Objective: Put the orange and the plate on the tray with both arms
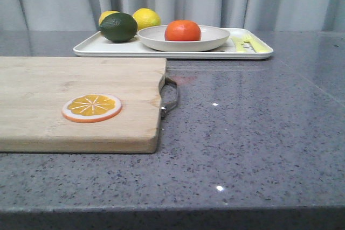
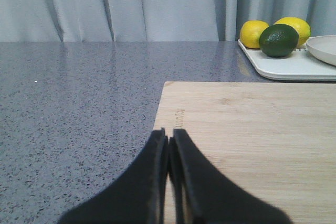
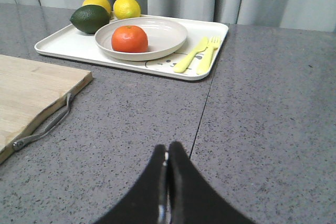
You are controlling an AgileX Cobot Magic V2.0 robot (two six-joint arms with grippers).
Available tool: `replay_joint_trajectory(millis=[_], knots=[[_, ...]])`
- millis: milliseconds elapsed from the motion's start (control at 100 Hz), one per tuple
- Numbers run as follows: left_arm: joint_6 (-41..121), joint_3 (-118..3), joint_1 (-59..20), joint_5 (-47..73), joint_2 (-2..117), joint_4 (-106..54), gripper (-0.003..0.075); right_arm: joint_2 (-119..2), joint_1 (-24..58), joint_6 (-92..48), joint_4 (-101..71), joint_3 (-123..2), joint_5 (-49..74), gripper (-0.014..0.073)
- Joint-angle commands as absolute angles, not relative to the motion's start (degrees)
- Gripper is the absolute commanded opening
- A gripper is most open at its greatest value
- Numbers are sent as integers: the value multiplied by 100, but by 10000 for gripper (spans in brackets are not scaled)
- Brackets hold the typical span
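Observation:
The orange (image 1: 183,30) (image 3: 129,39) rests inside the off-white plate (image 1: 215,40) (image 3: 168,38), and the plate stands on the white tray (image 1: 108,48) (image 3: 65,45) at the back of the table. The plate's rim (image 2: 324,49), the lemons, the lime and a tray corner (image 2: 286,67) show in the left wrist view. My left gripper (image 2: 168,136) is shut with nothing in it, hovering over the near corner of the wooden cutting board (image 2: 252,129). My right gripper (image 3: 168,150) is shut and empty over the bare grey table, well short of the tray. Neither gripper appears in the front view.
Two yellow lemons (image 1: 146,18) (image 1: 107,16) and a dark green lime (image 1: 118,27) share the tray's left end; yellow-green cutlery (image 3: 199,55) lies at its right end. The wooden cutting board (image 1: 81,100) with a metal handle (image 1: 170,98) carries an orange slice (image 1: 91,107). Curtains hang behind.

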State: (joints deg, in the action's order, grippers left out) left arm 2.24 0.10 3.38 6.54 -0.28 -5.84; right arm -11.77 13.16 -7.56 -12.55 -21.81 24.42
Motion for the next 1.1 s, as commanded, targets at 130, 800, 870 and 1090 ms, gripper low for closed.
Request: replay_joint_trajectory(millis=[130,800,870,1090], knots=[[164,59,345,159,-217,-593,-20,-1229,1314,-805,-1253,-2333,1845,-67],[164,59,345,159,-217,-593,-20,-952,1309,932,587,-1221,0,-67],[164,59,345,159,-217,-593,-20,-850,1241,1026,628,-1043,-252,-67],[164,59,345,159,-217,-593,-20,-452,607,1067,659,-557,-623,-67]])
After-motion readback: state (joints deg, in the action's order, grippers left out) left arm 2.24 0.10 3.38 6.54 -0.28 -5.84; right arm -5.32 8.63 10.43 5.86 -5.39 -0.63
